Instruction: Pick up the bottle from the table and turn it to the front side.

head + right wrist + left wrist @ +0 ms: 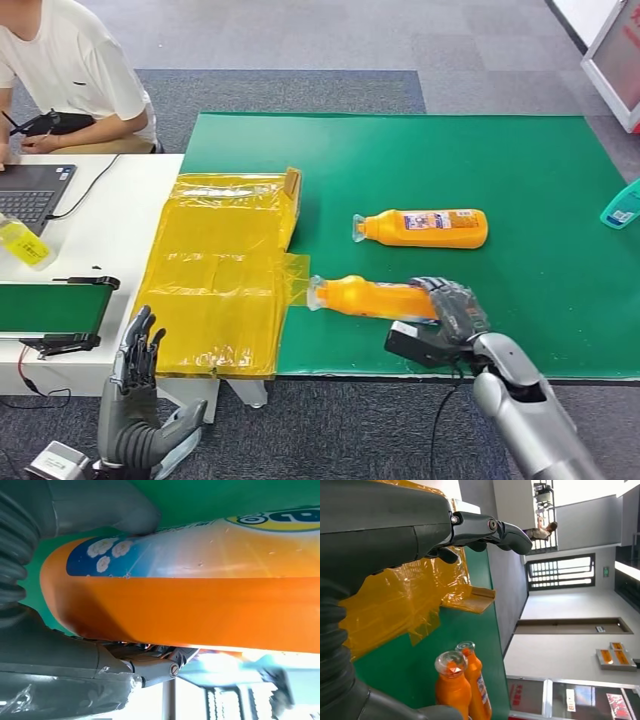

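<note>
The right robot hand (450, 305) is grasping the base end of an orange plastic bottle (373, 297), its dark fingers wrapping over the smooth, rounded body while the thick grey thumb (113, 510) is pressing against the glossy label. The bottle is lying on its side on the green mat (528, 180) covering the worktop, near the front edge, its clear cap pointing toward a crinkled sheet of translucent yellow film (219, 270). The right wrist view is showing the label's blue patch with white flowers facing partly sideways. A second orange bottle (423, 228) of the same tapered shape is lying parallel just behind it, label up and apart from the hand. The left robot hand (136, 360) is hanging released below the worktop edge, fingers apart and holding nothing. At a white desk (113, 210) to the left, a person (68, 70) is sitting at a laptop (30, 190).
</note>
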### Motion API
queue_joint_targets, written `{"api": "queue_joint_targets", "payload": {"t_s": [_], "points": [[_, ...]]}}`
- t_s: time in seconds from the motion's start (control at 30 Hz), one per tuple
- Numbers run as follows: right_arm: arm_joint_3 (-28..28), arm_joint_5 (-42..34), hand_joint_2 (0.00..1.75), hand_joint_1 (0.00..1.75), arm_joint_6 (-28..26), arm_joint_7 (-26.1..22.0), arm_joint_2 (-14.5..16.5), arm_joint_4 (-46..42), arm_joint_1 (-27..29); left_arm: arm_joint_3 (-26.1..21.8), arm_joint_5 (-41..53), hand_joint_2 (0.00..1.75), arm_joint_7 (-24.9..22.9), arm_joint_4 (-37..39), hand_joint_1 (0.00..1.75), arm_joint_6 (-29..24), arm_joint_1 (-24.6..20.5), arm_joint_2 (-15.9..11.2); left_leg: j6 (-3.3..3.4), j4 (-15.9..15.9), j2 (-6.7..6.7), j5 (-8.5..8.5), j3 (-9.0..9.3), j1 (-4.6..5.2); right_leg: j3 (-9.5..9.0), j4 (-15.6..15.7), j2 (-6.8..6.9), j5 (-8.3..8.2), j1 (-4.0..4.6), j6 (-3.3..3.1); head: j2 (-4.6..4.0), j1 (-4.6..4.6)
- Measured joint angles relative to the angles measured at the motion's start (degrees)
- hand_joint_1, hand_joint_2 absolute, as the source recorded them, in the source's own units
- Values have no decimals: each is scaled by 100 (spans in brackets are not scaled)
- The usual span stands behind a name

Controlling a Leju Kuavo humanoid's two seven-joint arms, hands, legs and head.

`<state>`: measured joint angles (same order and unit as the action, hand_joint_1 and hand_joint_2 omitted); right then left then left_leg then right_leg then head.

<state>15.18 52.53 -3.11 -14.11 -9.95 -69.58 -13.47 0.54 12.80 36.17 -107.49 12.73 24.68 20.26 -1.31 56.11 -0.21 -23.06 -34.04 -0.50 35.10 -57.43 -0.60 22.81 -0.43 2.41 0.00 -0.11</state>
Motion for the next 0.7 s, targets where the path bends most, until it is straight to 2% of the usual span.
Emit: {"api": "queue_joint_targets", "payload": {"t_s": [0.13, 0.27, 0.43, 0.57, 0.7], "points": [[-85, -237, 175, 175, -221, -243, 473, -967, 717, 54, 100, 175, -2, -52, 0, -55, 0, -1, -3, -4, 1, -1, -7, -1, 12, -1, 1, 9, 4, -4, 0, -2], [-222, -496, 175, 175, -269, -499, 941, -1543, 1071, 101, 243, 175, 28, -111, 0, -36, 0, -2, -3, -6, 0, -6, -8, -3, 12, -1, 1, 16, 6, -3, 0, 0], [-325, -762, 175, 175, -233, -694, 1419, -1926, 1312, 209, 322, 175, 38, -200, 0, -36, -5, -13, -2, -5, 1, -9, -7, -1, 12, 0, 1, 16, 2, -1, 0, 0], [-405, -1274, 175, 175, -204, -965, 1800, -2060, 1413, 338, 334, 175, -24, -274, 0, -53, -52, -30, -3, -5, 1, -9, -6, -1, 12, 0, 0, 16, 2, -1, 0, -2], [-409, -1613, 175, 175, -460, -1214, 2161, -2044, 1435, 546, 339, 175, -205, -335, 0, -208, -150, -75, -5, -5, 1, -7, -5, -1, 13, -1, 0, 16, 4, -2, 0, -3]]}}
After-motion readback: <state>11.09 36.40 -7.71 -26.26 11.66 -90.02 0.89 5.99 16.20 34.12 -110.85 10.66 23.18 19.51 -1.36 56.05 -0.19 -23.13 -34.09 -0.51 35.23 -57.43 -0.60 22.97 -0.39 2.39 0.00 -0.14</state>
